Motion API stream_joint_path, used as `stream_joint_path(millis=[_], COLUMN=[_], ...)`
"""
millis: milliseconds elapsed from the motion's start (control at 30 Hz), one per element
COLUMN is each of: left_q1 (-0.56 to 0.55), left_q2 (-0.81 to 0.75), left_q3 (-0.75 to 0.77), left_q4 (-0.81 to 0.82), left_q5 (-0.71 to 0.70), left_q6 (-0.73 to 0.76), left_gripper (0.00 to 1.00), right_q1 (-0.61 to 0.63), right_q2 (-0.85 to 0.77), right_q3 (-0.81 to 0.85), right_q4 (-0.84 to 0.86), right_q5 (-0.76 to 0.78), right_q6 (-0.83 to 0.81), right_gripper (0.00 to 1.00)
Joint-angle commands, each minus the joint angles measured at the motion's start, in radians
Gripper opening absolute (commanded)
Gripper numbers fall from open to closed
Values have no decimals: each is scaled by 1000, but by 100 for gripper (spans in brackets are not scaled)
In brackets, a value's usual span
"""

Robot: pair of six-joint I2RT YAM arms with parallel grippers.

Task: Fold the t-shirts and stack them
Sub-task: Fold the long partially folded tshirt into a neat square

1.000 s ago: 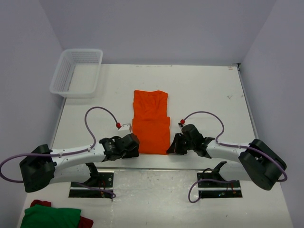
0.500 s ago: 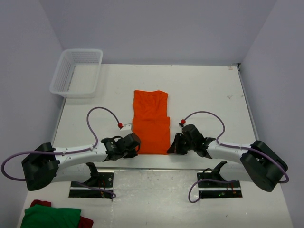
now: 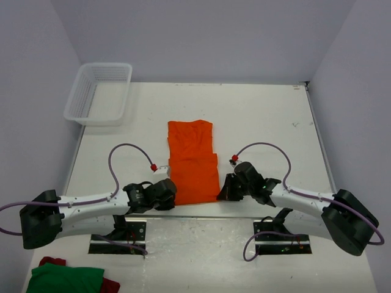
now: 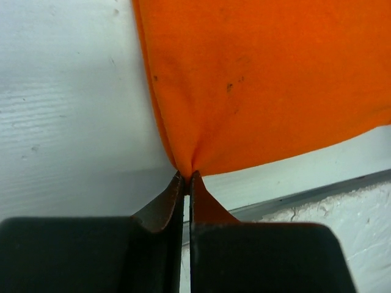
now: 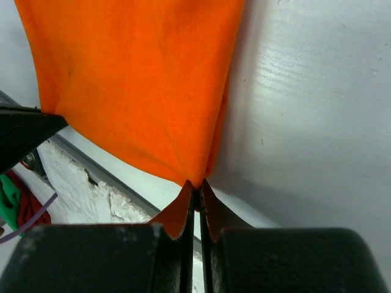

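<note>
Our left gripper (image 4: 185, 177) is what has changed: a second ago its jaws stood open beside the shirt (image 3: 193, 162). Now they are pressed together on the shirt's near left corner, with the cloth puckering into the pinch. Our right gripper (image 5: 195, 186) is as it was, clamped tight on the near right corner, where the cloth gathers the same way. Both arms have drawn back a little toward their bases, and the shirt has slid with them, so its far end sits slightly nearer us than before.

The shirt lies flat in the middle of the table (image 3: 263, 116) as a long narrow strip. It is already folded in from the sides, with the neck end far from us and the hem end between our grippers. We judge that, with both near corners now held, we are set to lift the hem and carry it over toward the neck end.

The hem lies close to the table's near edge, which shows in both wrist views just beyond the pinched corners, so there is little room to pull back further. Ahead, the white surface past the neck end is open. The basket (image 3: 99, 93) at the far left corner is well apart from the shirt. A green cloth (image 3: 64, 278) lies below the near edge on our left, out of the way.
</note>
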Motion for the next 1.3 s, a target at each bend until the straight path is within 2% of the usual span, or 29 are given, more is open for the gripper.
stream_joint_path(millis=[0, 267, 300, 400, 467, 500, 567, 600, 667, 700, 767, 833, 967, 1067, 1267], left_q1=[-60, -281, -333, -393, -393, -382, -327, -221, -79, -40, 96, 150, 309, 389, 486], left_q2=[-28, -11, -8, 1, -8, -23, -40, -60, -83, -74, -7, 44, 170, 278, 412], left_q3=[-15, 45, 65, 195, 302, 341, 463, 497, 583, 609, 695, 730, 735, 726, 749], left_q4=[-50, -95, -143, -345, -452, -569, -651, -662, -601, -584, -551, -503, -364, -282, -192], left_q5=[11, -72, -128, -280, -351, -436, -490, -504, -510, -507, -466, -439, -341, -278, -239], left_q6=[-43, -195, -209, -285, -310, -319, -275, -156, -25, 89, 188, 306, 408, 471, 531], left_gripper=[0, 0, 0, 0, 0, 0, 0, 0, 0, 0, 0, 0, 0, 0, 0], right_q1=[15, 100, 106, 117, 118, 118, 114, 98, 83, 78, 55, 11, -58, -96, -158], right_q2=[-60, -178, -191, -262, -282, -279, -239, -210, -102, -62, 47, 118, 284, 388, 552], right_q3=[13, 17, 23, 77, 175, 260, 342, 438, 537, 627, 710, 815, 965, 1048, 1158], right_q4=[-88, -188, -208, -299, -361, -431, -459, -490, -525, -534, -553, -554, -567, -573, -587], right_q5=[55, 106, 112, 153, 201, 227, 264, 268, 270, 279, 252, 230, 161, 137, 86], right_q6=[-21, 20, 19, -6, -33, -61, -101, -141, -194, -210, -254, -279, -325, -356, -396], right_gripper=[0, 0, 0, 0, 0, 0, 0, 0, 0, 0, 0, 0, 0, 0, 0])
